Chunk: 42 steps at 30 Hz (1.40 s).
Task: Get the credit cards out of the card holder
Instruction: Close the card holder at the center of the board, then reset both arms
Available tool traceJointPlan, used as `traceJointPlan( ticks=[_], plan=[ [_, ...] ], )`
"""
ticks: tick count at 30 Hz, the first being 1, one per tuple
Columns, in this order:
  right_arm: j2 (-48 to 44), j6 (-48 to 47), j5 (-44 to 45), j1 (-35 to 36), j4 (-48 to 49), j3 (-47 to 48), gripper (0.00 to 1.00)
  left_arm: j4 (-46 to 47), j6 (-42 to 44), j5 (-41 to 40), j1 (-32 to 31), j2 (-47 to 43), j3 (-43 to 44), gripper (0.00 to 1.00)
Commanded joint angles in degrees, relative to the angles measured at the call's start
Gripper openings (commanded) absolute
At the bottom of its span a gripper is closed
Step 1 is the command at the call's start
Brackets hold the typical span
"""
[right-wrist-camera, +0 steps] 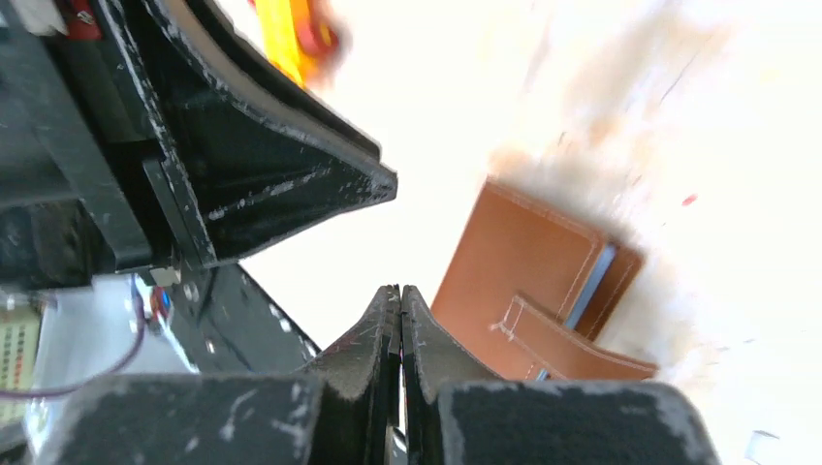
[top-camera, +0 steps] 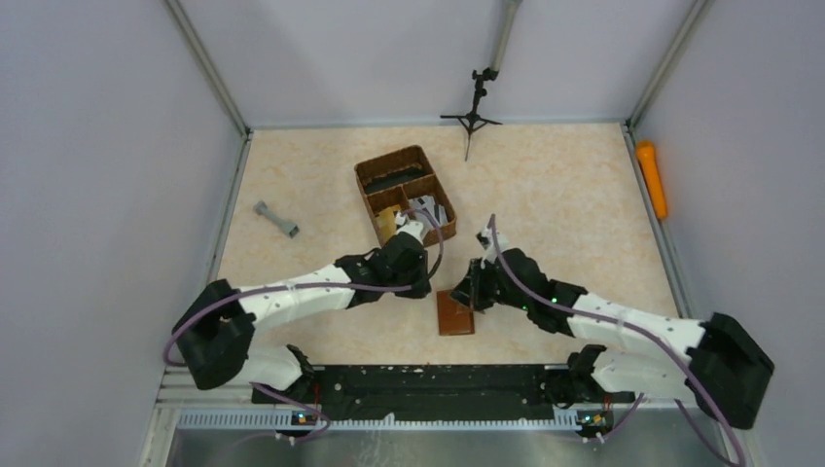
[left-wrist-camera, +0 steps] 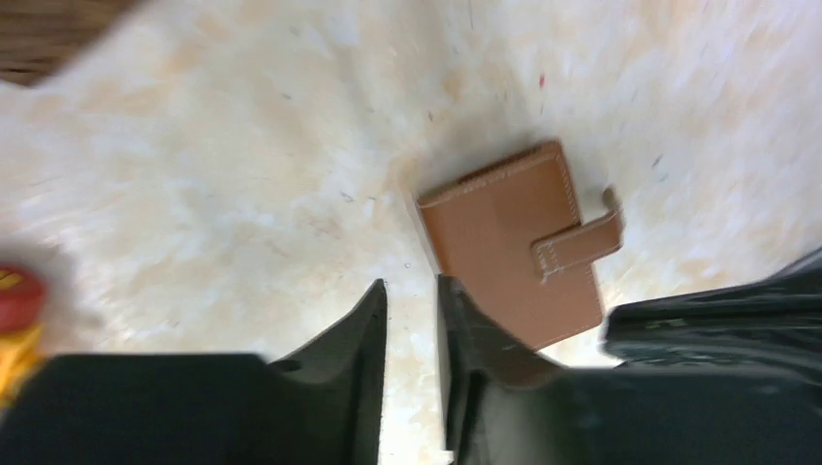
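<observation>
The card holder (top-camera: 454, 312) is a small brown leather wallet lying folded on the table between my two grippers, its strap tab (left-wrist-camera: 577, 242) across the top face. A grey-blue edge (right-wrist-camera: 591, 279) shows between its halves; I cannot tell whether that is one of the credit cards. My left gripper (left-wrist-camera: 412, 283) hovers just left of the card holder (left-wrist-camera: 514, 247), its jaws a little apart with only table between them. My right gripper (right-wrist-camera: 399, 289) is shut on nothing, with the card holder (right-wrist-camera: 523, 281) just beside its fingers. In the top view, left gripper (top-camera: 425, 282) and right gripper (top-camera: 467, 292) flank the wallet's far end.
A brown woven compartment basket (top-camera: 368, 185) stands behind the grippers, with thin grey flat pieces (top-camera: 433, 211) in its right compartment. A grey dumbbell-shaped part (top-camera: 276, 220) lies at the left, a black tripod (top-camera: 472, 112) at the back, an orange tube (top-camera: 652, 178) by the right wall.
</observation>
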Motion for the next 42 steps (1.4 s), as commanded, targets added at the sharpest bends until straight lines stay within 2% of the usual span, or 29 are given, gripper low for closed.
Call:
traceJointPlan(
  ticks=[1, 4, 5, 9, 11, 13, 15, 17, 18, 19, 22, 24, 26, 29, 32, 35, 37, 42],
  plan=[
    [-11.9, -5.7, 18.2, -0.4, -12.8, 5.3, 0.00, -9.4, 3.1, -13.8, 2.3, -9.9, 3.9, 0.43],
    [-18.8, -9.3, 27.9, -3.3, -17.3, 6.3, 0.00, -10.7, 4.4, -16.9, 6.1, -17.2, 2.1, 0.73],
    [-20.6, -11.2, 30.5, -4.2, -18.4, 6.6, 0.00, -10.4, 4.6, -18.7, 7.4, -19.6, 1.0, 0.96],
    [-25.4, -17.1, 44.5, -9.0, -20.3, 7.8, 0.03, -9.1, 7.9, -22.2, 14.9, -26.3, -1.0, 0.99],
    [-27.2, -17.4, 50.6, -9.2, -19.6, 7.6, 0.16, -7.4, 10.4, -28.9, 17.1, -28.6, -1.9, 0.99],
    [-28.9, -22.1, 52.7, -9.3, -14.4, 5.8, 0.37, -1.0, 15.7, -33.6, 17.8, -31.2, -5.3, 0.99],
    [-29.6, -28.1, 54.1, -9.3, -4.5, 2.3, 0.56, 6.8, 20.2, -37.2, 18.2, -32.9, -9.5, 0.99],
    [-29.5, -36.8, 53.1, -9.3, 6.2, -2.2, 0.83, 16.1, 26.1, -39.4, 19.1, -33.2, -14.0, 0.99],
    [-29.1, -43.0, 51.7, -9.3, 11.7, -4.7, 0.92, 19.5, 27.8, -40.1, 20.3, -32.9, -15.9, 0.99],
    [-28.5, -47.0, 51.0, -9.3, 16.1, -7.1, 0.93, 21.2, 28.5, -39.1, 22.3, -32.4, -16.8, 0.99],
    [-26.3, -50.2, 54.2, -10.8, 29.5, -11.9, 0.94, 24.8, 28.6, -32.8, 29.8, -29.3, -18.1, 0.99],
    [-24.7, -51.9, 50.7, -13.9, 35.9, -14.3, 0.94, 30.9, 30.0, -31.4, 33.0, -26.4, -21.1, 0.99],
    [-22.8, -51.5, 47.2, -18.6, 36.9, -14.6, 0.93, 37.9, 31.4, -30.0, 35.8, -23.1, -23.3, 0.99],
    [-18.6, -46.2, 41.6, -28.2, 34.6, -14.1, 0.94, 39.8, 31.2, -29.8, 38.9, -19.2, -23.2, 0.98],
    [-14.2, -43.3, 33.6, -35.1, 36.3, -15.2, 0.94, 50.3, 33.6, -28.2, 41.0, -17.2, -27.4, 0.98],
    [-8.1, -43.5, 35.4, -36.3, 45.2, -17.0, 0.95, 64.3, 38.3, -24.5, 43.4, -13.5, -32.5, 0.99],
    [-3.8, -43.7, 36.9, -36.3, 52.7, -19.2, 0.95, 61.1, 36.8, -23.6, 46.0, -11.9, -30.0, 0.98],
    [7.7, -46.7, 40.2, -36.4, 74.0, -24.2, 0.94, 66.7, 34.5, -17.3, 50.2, -9.6, -30.4, 0.94]
  ],
)
